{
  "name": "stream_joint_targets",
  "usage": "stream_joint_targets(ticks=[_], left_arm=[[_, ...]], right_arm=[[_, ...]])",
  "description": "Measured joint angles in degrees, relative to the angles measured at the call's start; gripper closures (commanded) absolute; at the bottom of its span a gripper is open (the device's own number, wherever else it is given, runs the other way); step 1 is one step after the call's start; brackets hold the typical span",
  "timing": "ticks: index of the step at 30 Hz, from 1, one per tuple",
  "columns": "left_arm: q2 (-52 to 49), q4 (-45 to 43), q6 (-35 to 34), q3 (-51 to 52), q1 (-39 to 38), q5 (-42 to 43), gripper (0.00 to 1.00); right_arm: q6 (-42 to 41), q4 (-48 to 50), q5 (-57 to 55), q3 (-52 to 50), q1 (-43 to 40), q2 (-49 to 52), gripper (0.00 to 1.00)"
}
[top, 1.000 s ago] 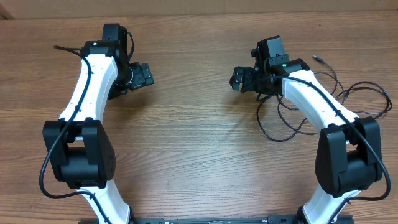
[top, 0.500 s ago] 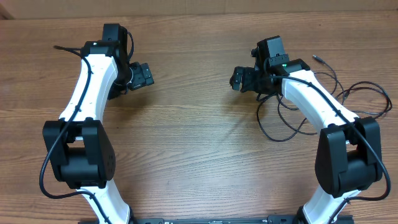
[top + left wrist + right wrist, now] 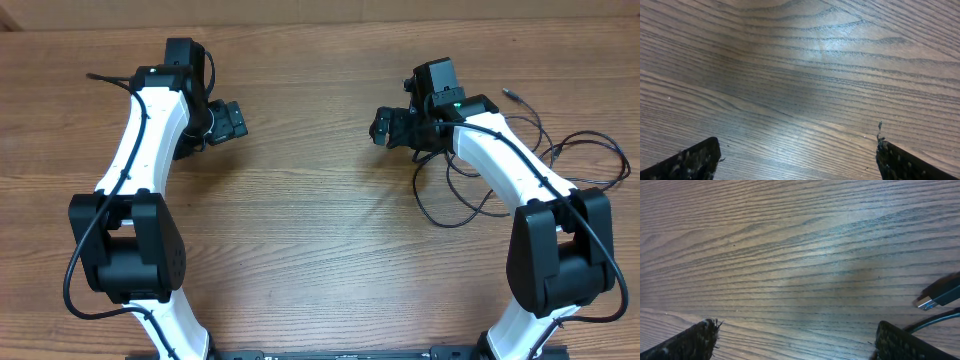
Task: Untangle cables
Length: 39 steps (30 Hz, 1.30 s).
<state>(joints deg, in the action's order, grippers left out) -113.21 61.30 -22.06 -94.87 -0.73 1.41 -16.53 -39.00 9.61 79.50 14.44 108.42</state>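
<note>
Your left claw [image 3: 232,122] stands wide open with nothing in it; in its wrist view only the two dark fingertips [image 3: 695,160] show at the lower corners, with bare wood between them. Your right claw [image 3: 385,127] is spread just as wide and also grips nothing. Its own wrist view shows a small silver-tipped plug [image 3: 940,296] lying on the wood near the right-hand finger, and a thin black cord [image 3: 932,321] running just beside that finger; whether the cord touches it cannot be told. From above, the two claws face each other across the far half of the tabletop [image 3: 320,230], well apart. The cables [image 3: 443,225] lie as loose black loops on your right side, partly hidden under the right arm [image 3: 510,160], spreading from just behind the right claw out toward the right edge. One small plug end [image 3: 510,95] rests apart from the loops, beyond the arm. A small green light [image 3: 458,102] glows on the right wrist. The tabletop is brown wood with strong grain. A paler tan strip [image 3: 300,10] runs past its far edge.
</note>
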Motion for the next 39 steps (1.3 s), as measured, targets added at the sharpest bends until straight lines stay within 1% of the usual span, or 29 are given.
stream_joint_targets(ticks=[17, 20, 28, 31, 33, 39], left_arm=[[0.7, 0.0, 0.0, 0.0, 0.0, 0.0, 0.0], [2.8, 0.0, 0.0, 0.0, 0.0, 0.0, 0.01], [13.2, 0.0, 0.0, 0.0, 0.0, 0.0, 0.0], [15.5, 0.2, 0.2, 0.0, 0.0, -0.3, 0.0], [16.7, 1.6, 1.3, 0.0, 0.0, -1.4, 0.0], [18.5, 11.3, 2.8, 0.0, 0.0, -3.4, 0.0]], right_arm=[[0.0, 0.0, 0.0, 0.0, 0.0, 0.0, 0.0], [0.0, 0.1, 0.0, 0.0, 0.0, 0.0, 0.0], [0.0, 0.0, 0.0, 0.0, 0.0, 0.0, 0.0], [0.0, 0.0, 0.0, 0.0, 0.0, 0.0, 0.0], [0.0, 0.0, 0.0, 0.0, 0.0, 0.0, 0.0], [0.0, 0.1, 0.0, 0.0, 0.0, 0.0, 0.0]])
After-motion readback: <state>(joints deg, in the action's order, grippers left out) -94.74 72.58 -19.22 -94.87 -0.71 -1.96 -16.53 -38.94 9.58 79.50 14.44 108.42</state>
